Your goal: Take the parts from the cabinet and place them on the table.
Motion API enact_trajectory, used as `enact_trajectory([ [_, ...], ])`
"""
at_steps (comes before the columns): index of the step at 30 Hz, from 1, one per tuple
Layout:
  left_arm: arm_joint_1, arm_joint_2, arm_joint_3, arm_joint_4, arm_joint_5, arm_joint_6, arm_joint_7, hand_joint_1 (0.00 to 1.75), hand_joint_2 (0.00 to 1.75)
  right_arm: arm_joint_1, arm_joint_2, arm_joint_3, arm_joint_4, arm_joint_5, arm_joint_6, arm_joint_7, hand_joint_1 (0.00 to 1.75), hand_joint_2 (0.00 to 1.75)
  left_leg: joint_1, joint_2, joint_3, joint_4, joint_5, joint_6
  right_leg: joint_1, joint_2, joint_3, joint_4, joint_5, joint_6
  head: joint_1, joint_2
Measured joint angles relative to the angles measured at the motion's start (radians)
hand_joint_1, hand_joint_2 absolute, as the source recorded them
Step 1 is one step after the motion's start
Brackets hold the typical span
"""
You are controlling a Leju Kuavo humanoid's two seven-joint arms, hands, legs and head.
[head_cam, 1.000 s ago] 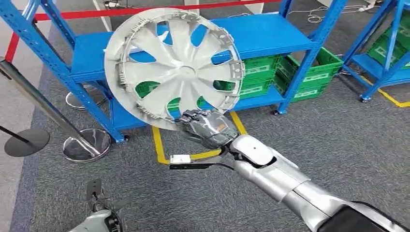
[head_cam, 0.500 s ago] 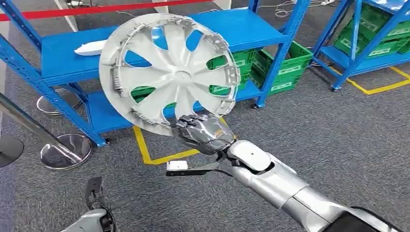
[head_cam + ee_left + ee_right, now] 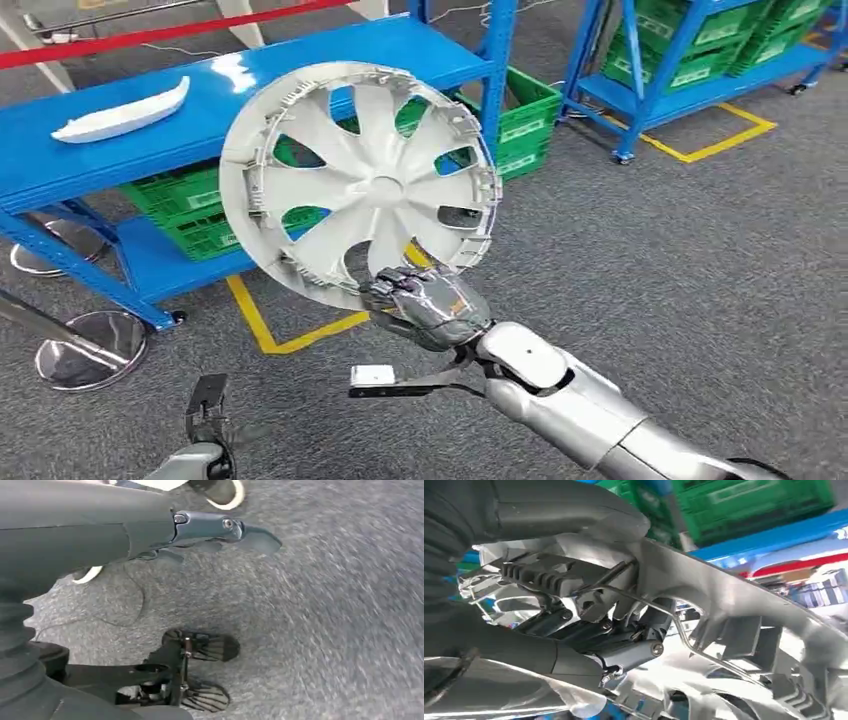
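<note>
The right hand point(image 3: 425, 305) grips the hubcap point(image 3: 358, 182) at its lower rim; in the right wrist view the fingers point(image 3: 624, 650) are curled around the rim's inner clips, pinching the part. The hubcap stands nearly upright above the fingers, clear of the cabinet point(image 3: 120, 140).

Change over the last second: the whole head view has shifted, so the camera has turned, not the scene. The cabinet now lies further to the left behind the hubcap, and a white moulded part point(image 3: 122, 112) on its top shelf has come into view. The hubcap's place relative to the fingers is unchanged. Judgement: the carry phase is in progress; the part is out of the cabinet, and no placing surface is visible yet.

The left hand point(image 3: 220, 530) hangs over the carpet; its fingers appear extended and hold nothing.

Containers: green crates point(image 3: 190, 215) sit on the lower cabinet shelf, beyond the fingers and behind the hubcap. A further rack point(image 3: 700, 60) carries more green crates. Their contents cannot be determined.
</note>
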Motion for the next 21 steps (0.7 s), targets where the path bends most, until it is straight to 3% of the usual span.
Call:
enact_trajectory([
  [1,0.004,0.001,-0.003,0.000,-0.002,0.000,0.006,0.00,1.75,0.005,0.000,0.000,-0.003,0.000,0.000,0.000,1.75,1.75,0.000,-0.025,-0.032,0.083,-0.043,0.000,0.000,0.014,0.000,0.000,0.002,-0.005,-0.005,0.000],
  [3,0.015,0.005,-0.006,0.000,-0.009,0.002,0.010,0.00,1.75,0.016,0.000,0.000,-0.007,0.004,0.000,-0.002,1.75,1.75,-0.001,-0.041,-0.095,0.235,-0.103,0.002,0.005,0.043,-0.002,0.001,0.006,-0.012,-0.007,0.000],
  [4,0.018,0.006,-0.006,0.000,-0.011,0.003,0.011,0.00,1.75,0.022,0.000,0.000,-0.007,0.005,0.000,-0.001,1.75,1.75,-0.001,-0.043,-0.103,0.256,-0.103,0.004,0.008,0.058,-0.003,0.002,0.007,-0.013,-0.007,0.000],
  [5,0.019,0.007,-0.007,0.000,-0.012,0.004,0.011,0.00,1.75,0.028,0.000,0.000,-0.008,0.006,0.000,-0.001,1.75,1.75,-0.002,-0.044,-0.091,0.235,-0.081,0.008,0.009,0.072,-0.004,0.003,0.009,-0.015,-0.006,0.000],
  [7,0.017,0.009,-0.010,0.000,-0.012,0.004,0.011,0.00,1.75,0.032,-0.001,-0.001,-0.011,0.005,0.000,0.000,1.75,1.75,-0.002,-0.060,-0.021,0.095,0.000,0.018,0.010,0.100,-0.007,0.008,0.011,-0.013,-0.007,0.000],
  [8,0.017,0.012,-0.012,0.000,-0.014,0.005,0.011,0.00,1.75,0.034,-0.001,-0.002,-0.015,0.006,0.000,0.000,1.75,1.75,-0.001,-0.104,0.034,-0.015,0.044,0.024,0.007,0.115,-0.010,0.012,0.012,-0.011,-0.006,0.000],
  [9,0.017,0.013,-0.014,0.000,-0.015,0.006,0.011,0.00,1.75,0.034,-0.001,-0.003,-0.015,0.006,0.000,-0.001,1.75,1.75,0.005,-0.157,0.044,-0.037,0.030,0.026,0.010,0.122,-0.016,0.016,0.014,-0.006,-0.005,0.000],
  [11,0.020,0.013,-0.016,0.000,-0.016,0.009,0.011,0.00,1.75,0.036,0.000,-0.006,-0.019,0.010,-0.003,-0.003,1.75,1.75,0.001,-0.144,0.044,-0.054,0.031,0.019,0.001,0.147,-0.032,0.019,0.023,0.009,-0.007,0.000],
  [13,0.018,0.011,-0.019,0.000,-0.018,0.008,0.011,0.00,1.75,0.045,-0.001,-0.010,-0.022,0.013,-0.004,-0.003,1.75,1.75,-0.001,-0.121,0.045,-0.057,0.035,0.024,-0.001,0.172,-0.039,0.013,0.032,0.022,-0.006,0.000],
  [14,0.014,0.011,-0.020,0.000,-0.019,0.006,0.011,0.00,1.75,0.048,-0.002,-0.014,-0.022,0.013,-0.005,-0.003,1.75,1.75,0.009,-0.101,0.045,-0.068,0.045,0.028,0.001,0.142,-0.051,0.022,0.022,0.022,-0.007,0.000],
  [15,0.012,0.011,-0.020,0.000,-0.019,0.004,0.011,0.00,1.75,0.046,-0.003,-0.017,-0.024,0.014,-0.005,-0.003,1.75,1.75,0.006,-0.090,0.044,-0.071,0.048,0.031,0.007,0.083,-0.064,0.047,-0.005,0.027,0.001,0.000],
  [16,0.013,0.013,-0.020,0.000,-0.019,0.000,0.011,0.00,1.75,0.043,-0.003,-0.018,-0.025,0.015,-0.005,-0.003,1.75,1.75,0.005,-0.076,0.043,-0.070,0.049,0.035,0.004,0.049,-0.089,0.109,-0.047,0.034,0.007,0.000],
  [18,0.013,0.013,-0.020,0.000,-0.012,0.002,0.011,0.00,1.75,0.037,-0.003,-0.018,-0.024,0.022,-0.004,-0.006,1.75,1.75,0.004,-0.044,0.041,-0.070,0.049,0.034,0.000,0.025,-0.151,0.261,-0.114,0.042,0.006,0.000],
  [19,0.010,0.012,-0.020,0.000,-0.010,0.008,0.011,0.00,1.75,0.032,-0.004,-0.019,-0.022,0.027,-0.004,-0.008,1.75,1.75,0.005,-0.025,0.039,-0.070,0.049,0.034,-0.003,0.021,-0.173,0.314,-0.127,0.047,0.007,0.000],
  [21,-0.001,0.005,-0.020,0.000,-0.004,0.020,0.006,0.00,1.75,0.020,-0.006,-0.021,-0.016,0.032,-0.004,-0.012,1.75,1.75,0.006,0.002,0.039,-0.070,0.049,0.034,-0.009,0.016,-0.144,0.275,-0.090,0.052,0.006,0.000],
])
